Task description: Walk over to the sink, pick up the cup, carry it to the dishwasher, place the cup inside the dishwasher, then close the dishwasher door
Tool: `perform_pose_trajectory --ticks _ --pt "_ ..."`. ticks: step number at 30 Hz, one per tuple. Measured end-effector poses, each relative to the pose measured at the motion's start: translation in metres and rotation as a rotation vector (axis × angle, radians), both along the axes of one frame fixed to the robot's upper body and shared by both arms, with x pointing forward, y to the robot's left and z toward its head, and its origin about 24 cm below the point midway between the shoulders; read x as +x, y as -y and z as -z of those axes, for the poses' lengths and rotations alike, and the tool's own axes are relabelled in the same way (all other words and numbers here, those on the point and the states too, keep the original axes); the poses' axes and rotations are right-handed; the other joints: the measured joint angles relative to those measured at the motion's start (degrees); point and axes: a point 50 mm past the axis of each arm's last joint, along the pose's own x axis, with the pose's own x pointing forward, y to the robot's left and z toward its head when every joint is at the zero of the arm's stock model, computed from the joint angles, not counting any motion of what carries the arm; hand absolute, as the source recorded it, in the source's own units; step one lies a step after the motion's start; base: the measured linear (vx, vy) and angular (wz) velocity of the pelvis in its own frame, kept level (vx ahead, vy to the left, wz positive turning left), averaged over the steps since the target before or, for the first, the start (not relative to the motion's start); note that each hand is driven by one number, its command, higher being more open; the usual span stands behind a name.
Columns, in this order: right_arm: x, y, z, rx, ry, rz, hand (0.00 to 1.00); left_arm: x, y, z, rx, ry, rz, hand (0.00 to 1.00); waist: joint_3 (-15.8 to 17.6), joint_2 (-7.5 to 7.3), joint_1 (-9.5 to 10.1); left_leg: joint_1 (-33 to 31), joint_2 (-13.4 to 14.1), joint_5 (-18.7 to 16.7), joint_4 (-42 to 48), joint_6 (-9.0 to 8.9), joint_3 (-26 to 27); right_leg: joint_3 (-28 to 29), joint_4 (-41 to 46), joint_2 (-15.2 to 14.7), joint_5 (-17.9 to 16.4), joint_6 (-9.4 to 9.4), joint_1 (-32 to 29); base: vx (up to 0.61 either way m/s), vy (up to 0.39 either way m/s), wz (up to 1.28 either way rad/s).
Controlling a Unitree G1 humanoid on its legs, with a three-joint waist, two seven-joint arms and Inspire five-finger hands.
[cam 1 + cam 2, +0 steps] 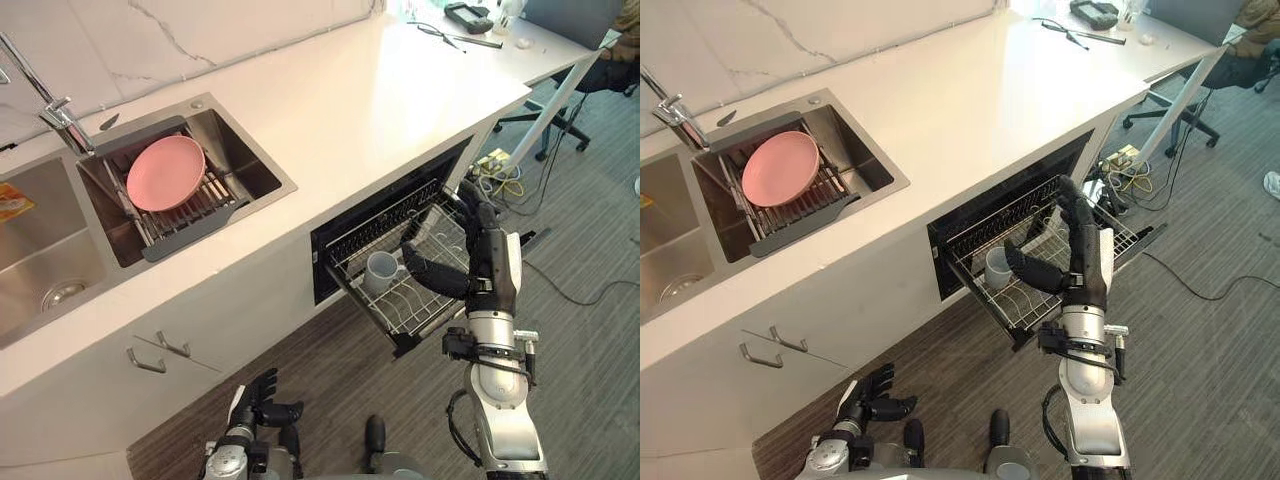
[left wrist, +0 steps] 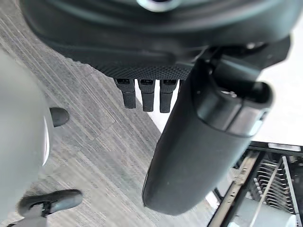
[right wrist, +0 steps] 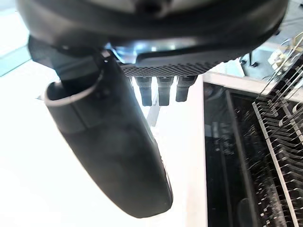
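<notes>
A pale grey cup (image 1: pixel 381 268) stands upright in the dishwasher's pulled-out wire rack (image 1: pixel 425 300), near its left front corner. My right hand (image 1: pixel 488 252) hovers over the rack just right of the cup, open and holding nothing. Its fingers are straight and its thumb (image 3: pixel 113 156) reaches toward the cup; I cannot tell whether it touches the cup. My left hand (image 1: pixel 262 400) hangs low beside the cabinet front, open and idle, with its thumb (image 2: pixel 199 142) above the wood-look floor. The dishwasher opening (image 1: pixel 385 218) is a dark slot under the white counter.
A pink plate (image 1: pixel 165 172) lies on a drying rack in the sink (image 1: pixel 250 170), with the faucet (image 1: pixel 55 108) at the left. Cabinet handles (image 1: pixel 160 352) jut out below the sink. Cables (image 1: pixel 500 180) and an office chair (image 1: pixel 560 115) stand to the right of the dishwasher.
</notes>
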Motion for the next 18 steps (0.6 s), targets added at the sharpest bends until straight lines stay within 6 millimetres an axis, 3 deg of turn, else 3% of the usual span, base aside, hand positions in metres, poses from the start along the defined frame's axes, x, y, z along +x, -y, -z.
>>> perform_pose_trajectory --ticks 4,6,8,10,13,14,15,17,18 --pt "0.002 -0.005 -0.01 -0.002 0.047 -0.01 0.9 0.004 -0.001 -0.001 -0.004 0.007 -0.008 0.9 0.2 0.3 0.72 -2.7 1.7 -2.9 4.9 -1.89 -1.1 -3.0 2.3 0.7 -2.5 -0.76 0.8 -0.06 -0.01 0.41" --pt "0.005 -0.005 -0.025 -0.02 0.115 -0.012 0.9 0.005 0.002 -0.001 -0.016 0.007 -0.015 0.9 0.1 0.21 0.73 -2.8 5.8 -3.6 5.1 -2.63 7.4 -6.7 1.3 -0.1 -2.8 -0.71 2.7 0.01 -0.042 0.83" --pt "0.009 -0.003 -0.036 -0.053 0.159 -0.008 0.9 0.006 0.005 -0.001 -0.025 0.011 -0.016 0.9 -0.2 0.41 1.07 -3.0 7.0 -1.0 4.4 -2.66 10.7 -9.6 2.0 -1.0 -3.7 0.22 3.0 0.04 0.007 0.82" --pt "0.014 -0.005 -0.044 -0.072 0.193 -0.018 0.9 0.009 0.003 -0.003 -0.027 0.024 -0.028 0.9 -0.3 0.27 2.72 -3.0 5.8 -1.2 4.3 -1.8 10.3 -10.0 4.0 -2.3 -5.4 1.16 2.3 0.08 0.075 0.35" --pt "0.019 -0.012 -0.04 -0.088 0.174 -0.033 0.9 0.008 -0.002 -0.003 -0.038 0.024 -0.072 0.9 -0.3 -0.49 3.39 -2.0 3.1 -5.3 7.1 0.07 8.5 -11.5 16.3 -7.0 -12.7 3.6 0.6 0.16 0.165 0.42" --pt "0.023 -0.012 -0.033 -0.097 0.143 -0.03 0.9 0.006 -0.004 -0.002 -0.037 0.018 -0.084 0.9 -0.8 -1.24 3.41 -1.1 1.6 -6.5 7.6 0.74 7.9 -10.8 25.8 -10.0 -15.4 3.22 -2.3 0.24 0.198 0.37" --pt "0.026 -0.012 -0.028 -0.104 0.116 -0.026 0.9 0.004 -0.005 -0.001 -0.032 0.012 -0.093 0.9 -1.0 -1.26 3.37 0.0 0.5 -7.4 7.8 1.06 7.3 -9.2 35.0 -12.3 -15.3 2.57 -5.5 0.26 0.192 0.39" --pt "0.028 -0.012 -0.021 -0.111 0.081 -0.019 0.9 0.002 -0.007 -0.001 -0.022 0.004 -0.097 0.9 -1.1 -2.11 2.65 2.0 -1.3 -8.1 7.1 2.22 5.4 -5.4 45.0 -14.2 -13.2 -0.12 -9.2 0.23 0.122 0.6" --pt "0.03 -0.012 -0.014 -0.117 0.047 -0.017 0.9 -0.001 -0.011 0.0 -0.011 -0.007 -0.098 0.9 -1.2 -2.2 1.56 3.7 -1.9 -8.4 6.1 2.83 3.3 -2.0 49.5 -13.5 -14.3 -0.14 -10.5 0.32 0.071 0.88"
